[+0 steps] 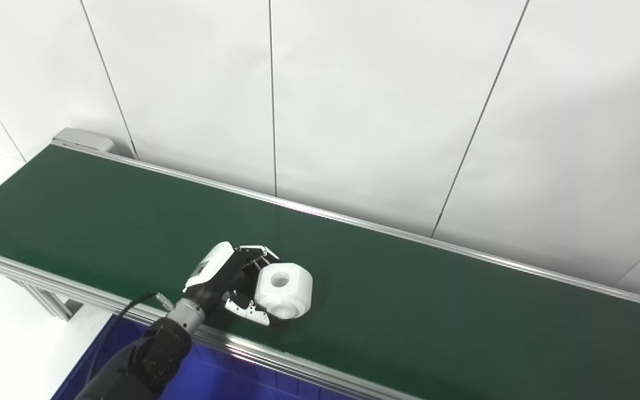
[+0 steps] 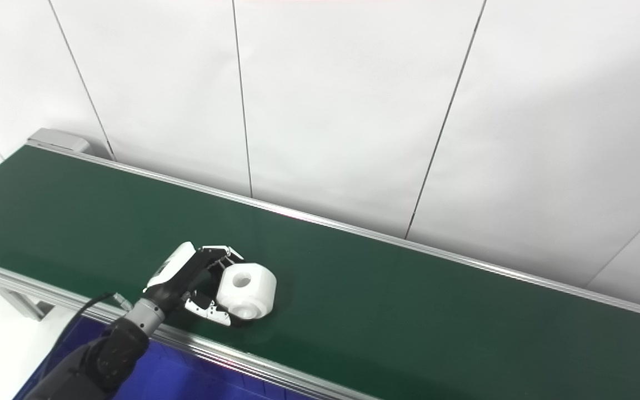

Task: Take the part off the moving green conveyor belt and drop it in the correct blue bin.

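At the lower left a blue bin [image 1: 209, 378] sits below the belt's near rail. Above it the left hand [image 1: 231, 280] reaches over the green belt [image 1: 409, 300], fingers [image 1: 256, 251] and thumb cupped around the white part [image 1: 285, 290], which rests on the belt near its front edge.

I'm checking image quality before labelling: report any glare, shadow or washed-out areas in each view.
Left eye view: a bright glare streak on the belt's far rail; the white part is nearly overexposed, with a soft shadow on the belt below it beside the left hand. Right eye view: the same rail glare, the floor at left blown out white, and the blue bin dark but sharp.
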`<action>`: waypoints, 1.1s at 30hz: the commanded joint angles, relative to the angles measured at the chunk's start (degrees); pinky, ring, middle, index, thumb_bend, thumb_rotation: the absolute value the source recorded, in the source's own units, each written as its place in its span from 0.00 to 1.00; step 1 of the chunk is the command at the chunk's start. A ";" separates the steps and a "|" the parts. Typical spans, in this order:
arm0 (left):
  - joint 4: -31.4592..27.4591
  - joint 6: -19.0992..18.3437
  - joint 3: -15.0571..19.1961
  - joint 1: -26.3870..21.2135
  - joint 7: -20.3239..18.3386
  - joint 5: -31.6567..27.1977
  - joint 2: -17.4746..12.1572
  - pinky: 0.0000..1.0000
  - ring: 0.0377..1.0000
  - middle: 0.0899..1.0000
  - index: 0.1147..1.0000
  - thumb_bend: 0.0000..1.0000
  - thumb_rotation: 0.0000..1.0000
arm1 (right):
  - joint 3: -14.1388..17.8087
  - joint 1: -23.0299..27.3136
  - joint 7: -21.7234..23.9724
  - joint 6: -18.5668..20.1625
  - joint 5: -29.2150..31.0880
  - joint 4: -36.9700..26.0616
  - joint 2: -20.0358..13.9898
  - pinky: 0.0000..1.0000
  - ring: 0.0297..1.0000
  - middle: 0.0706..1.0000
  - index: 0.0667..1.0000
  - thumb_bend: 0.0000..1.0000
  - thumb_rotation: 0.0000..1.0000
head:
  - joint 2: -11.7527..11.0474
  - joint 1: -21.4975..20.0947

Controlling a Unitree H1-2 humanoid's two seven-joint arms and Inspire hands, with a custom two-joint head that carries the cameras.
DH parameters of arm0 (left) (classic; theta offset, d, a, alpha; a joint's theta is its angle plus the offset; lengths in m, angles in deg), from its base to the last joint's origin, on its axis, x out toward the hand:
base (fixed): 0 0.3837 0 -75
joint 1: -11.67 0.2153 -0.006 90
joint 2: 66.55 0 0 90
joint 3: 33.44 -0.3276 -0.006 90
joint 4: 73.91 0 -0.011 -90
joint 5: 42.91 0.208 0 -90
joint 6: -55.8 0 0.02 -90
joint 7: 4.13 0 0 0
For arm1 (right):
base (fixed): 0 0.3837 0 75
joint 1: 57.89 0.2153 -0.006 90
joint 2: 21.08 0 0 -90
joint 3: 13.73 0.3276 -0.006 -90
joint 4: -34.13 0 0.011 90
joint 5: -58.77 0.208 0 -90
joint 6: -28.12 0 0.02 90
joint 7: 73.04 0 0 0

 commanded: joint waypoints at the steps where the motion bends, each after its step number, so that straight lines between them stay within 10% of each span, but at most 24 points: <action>1: -2.04 1.40 0.77 0.08 -0.80 -2.42 0.01 0.41 0.41 0.44 0.46 0.50 0.00 | 0.26 -0.21 -0.82 -2.52 0.10 -1.97 0.10 0.82 0.86 0.88 0.92 0.78 0.75 | 0.17 0.03; 9: -5.40 2.68 2.38 2.17 -2.67 -5.95 0.33 0.43 0.42 0.44 0.45 0.50 0.00 | 0.31 -0.57 -0.53 -2.52 -0.01 -2.79 0.10 0.83 0.86 0.88 0.92 0.78 0.75 | 2.15 -1.39; 23: -22.54 5.99 3.38 19.11 -10.38 -18.02 0.91 0.35 0.39 0.42 0.46 0.50 0.00 | 2.44 -3.22 1.13 -2.51 -2.91 -9.43 -0.40 0.83 0.85 0.87 0.91 0.74 0.79 | 16.41 -12.34; 33: -23.94 6.99 0.12 27.60 -9.85 -5.92 -0.22 0.44 0.44 0.45 0.42 0.50 0.00 | 8.58 -6.49 7.49 -2.51 -2.63 -15.29 -0.54 0.79 0.82 0.84 0.88 0.76 0.76 | 22.40 -13.64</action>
